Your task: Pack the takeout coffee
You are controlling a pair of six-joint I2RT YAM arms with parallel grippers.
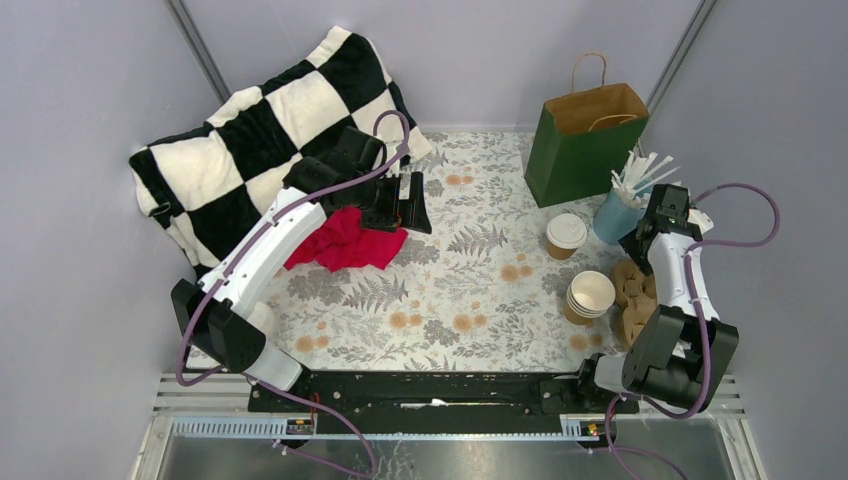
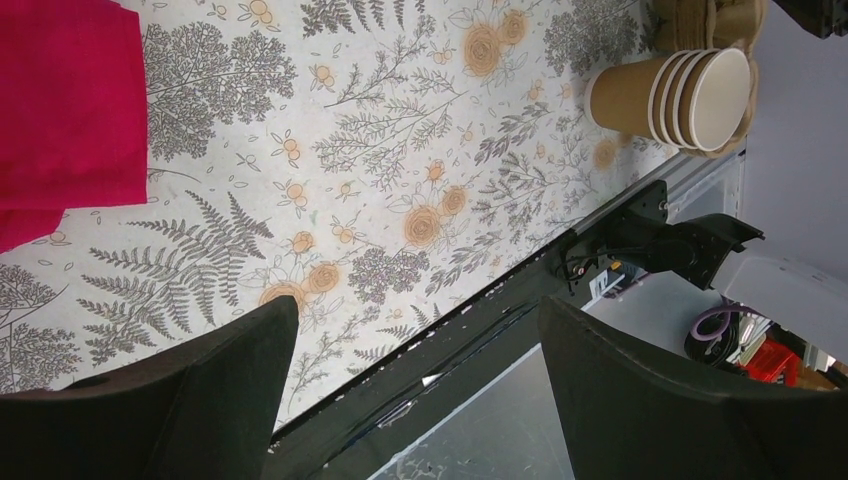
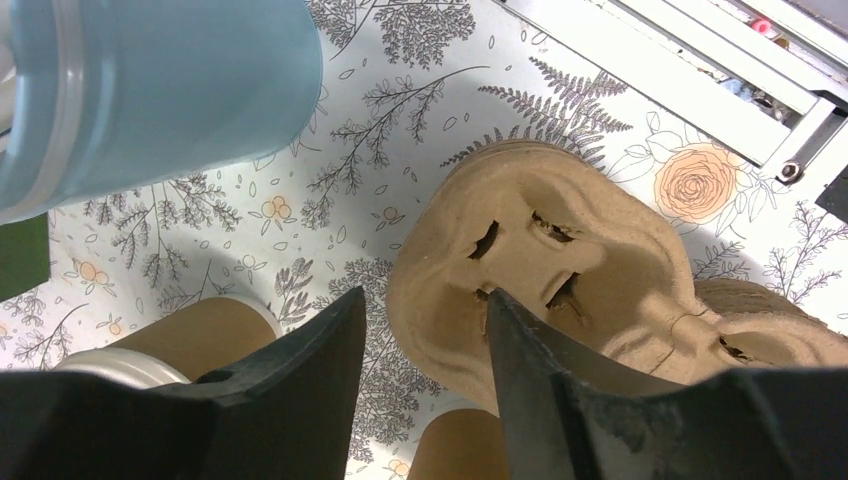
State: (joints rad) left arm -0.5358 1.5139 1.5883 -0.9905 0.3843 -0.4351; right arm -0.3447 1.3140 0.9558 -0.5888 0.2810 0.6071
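Observation:
The takeout coffee (image 1: 566, 236), a brown paper cup with a white lid, stands on the floral cloth to the right of centre. In the right wrist view the coffee (image 3: 195, 335) sits at the lower left, behind my left finger. My right gripper (image 1: 645, 238) hangs to the right of it, between the blue cup and the cup carrier (image 1: 632, 298). Seen from its wrist, the right gripper (image 3: 425, 312) is open with nothing gripped, and its right fingertip (image 3: 503, 312) is at the carrier's (image 3: 540, 255) edge. My left gripper (image 1: 412, 202) (image 2: 415, 315) is wide open and empty above the cloth.
A green paper bag (image 1: 585, 140) stands open at the back right. A blue cup of straws (image 1: 618, 212) (image 3: 150, 90) is next to it. Stacked lidless cups (image 1: 588, 296) (image 2: 670, 97) stand upright beside the carrier. A red cloth (image 1: 345, 240) and a checkered cushion (image 1: 265, 130) lie on the left.

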